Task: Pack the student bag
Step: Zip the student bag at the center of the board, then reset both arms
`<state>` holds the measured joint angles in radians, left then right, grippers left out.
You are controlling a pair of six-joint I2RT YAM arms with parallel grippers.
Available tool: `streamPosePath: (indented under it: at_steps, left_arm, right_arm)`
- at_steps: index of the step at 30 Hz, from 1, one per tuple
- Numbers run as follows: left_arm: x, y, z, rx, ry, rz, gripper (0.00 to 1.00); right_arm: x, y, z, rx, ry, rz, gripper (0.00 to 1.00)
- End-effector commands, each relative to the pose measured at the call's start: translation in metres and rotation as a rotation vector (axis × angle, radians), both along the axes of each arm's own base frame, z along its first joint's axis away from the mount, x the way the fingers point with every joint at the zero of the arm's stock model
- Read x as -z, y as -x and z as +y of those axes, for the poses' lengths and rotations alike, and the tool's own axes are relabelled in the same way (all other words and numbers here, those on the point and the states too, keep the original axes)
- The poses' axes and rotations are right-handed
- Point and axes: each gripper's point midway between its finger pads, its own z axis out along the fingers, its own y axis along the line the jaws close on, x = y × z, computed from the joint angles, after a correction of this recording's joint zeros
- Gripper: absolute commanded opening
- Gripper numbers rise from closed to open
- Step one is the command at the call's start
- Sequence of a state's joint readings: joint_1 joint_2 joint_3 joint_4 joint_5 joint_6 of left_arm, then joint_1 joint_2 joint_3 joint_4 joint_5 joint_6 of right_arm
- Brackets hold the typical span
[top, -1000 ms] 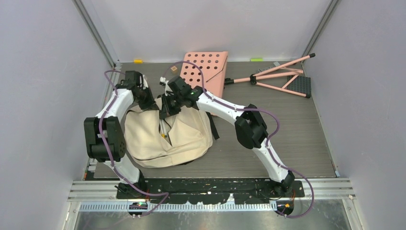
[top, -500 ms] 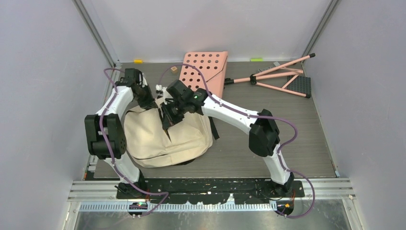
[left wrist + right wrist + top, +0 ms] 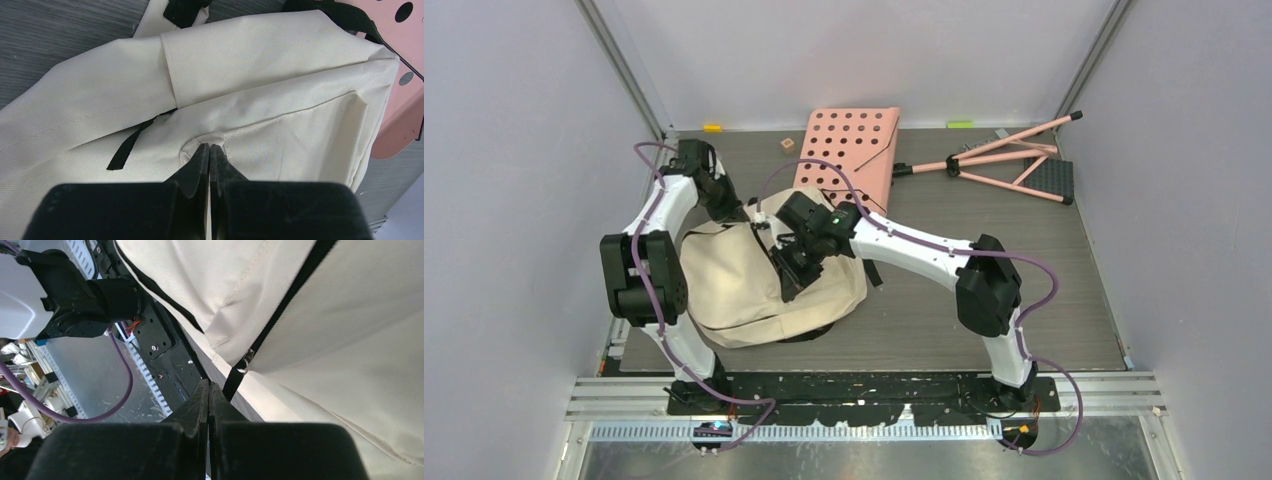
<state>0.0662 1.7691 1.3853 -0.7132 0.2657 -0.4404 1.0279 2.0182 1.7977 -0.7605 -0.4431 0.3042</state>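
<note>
The student bag [image 3: 734, 290], a cream backpack with black trim, lies on the table's left half between my arms. My left gripper [image 3: 736, 212] is shut on a pinch of the bag's cream fabric [image 3: 200, 142] at its far top edge; in the left wrist view [image 3: 210, 146] the cloth bunches at the tips. My right gripper [image 3: 784, 285] is over the middle of the bag. In the right wrist view [image 3: 208, 383] it is shut, and a taut black zipper pull [image 3: 234, 380] runs from a metal slider [image 3: 245, 362] down to the tips. No opening shows in the bag.
A pink perforated board [image 3: 849, 150] lies just behind the bag, partly under it. A folded pink stand [image 3: 1004, 160] lies at the back right. A small orange block [image 3: 787, 144], a yellow piece [image 3: 713, 128] and a green piece [image 3: 960, 124] lie along the back edge.
My right gripper has moved toward the near side across the bag, and the gap in the bag's top has closed behind it. The left gripper has stayed at the far edge.
</note>
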Motion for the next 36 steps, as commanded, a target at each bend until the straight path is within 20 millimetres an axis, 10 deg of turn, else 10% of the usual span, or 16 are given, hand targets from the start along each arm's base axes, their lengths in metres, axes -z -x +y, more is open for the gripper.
streamPosePath:
  at_steps: [1,5,8,14,18,22,27,36]
  left_arm:
    - [-0.029,-0.051,0.032,-0.088,-0.079,-0.206,0.0]
    - [-0.035,-0.05,0.027,-0.074,-0.06,-0.233,0.04]
    - [-0.05,-0.046,0.019,-0.039,-0.029,-0.283,0.55]
    - [-0.082,-0.014,0.017,-0.087,-0.024,-0.448,0.98]
    - [-0.103,0.015,0.02,-0.104,-0.064,-0.518,0.99]
    - [-0.119,0.048,0.029,-0.128,-0.133,-0.542,1.0]
    - [-0.146,0.078,0.035,-0.153,-0.185,-0.612,1.0]
    - [-0.148,0.112,0.034,-0.111,-0.235,-0.674,1.0]
  right_arm:
    - [-0.033,0.041,-0.027,-0.083,0.005,0.035,0.01]
    - [-0.041,0.026,-0.024,-0.02,-0.006,-0.036,0.18]
    - [-0.057,0.001,-0.023,0.067,-0.011,-0.156,0.6]
    - [-0.079,-0.053,-0.061,0.284,0.001,-0.309,0.9]
    - [-0.074,-0.095,-0.126,0.507,0.007,-0.312,0.91]
    - [-0.07,-0.139,-0.231,0.811,0.045,-0.372,0.91]
    - [-0.084,-0.143,-0.331,1.063,0.094,-0.581,0.95]
    - [-0.091,-0.126,-0.375,1.152,0.067,-0.738,0.96]
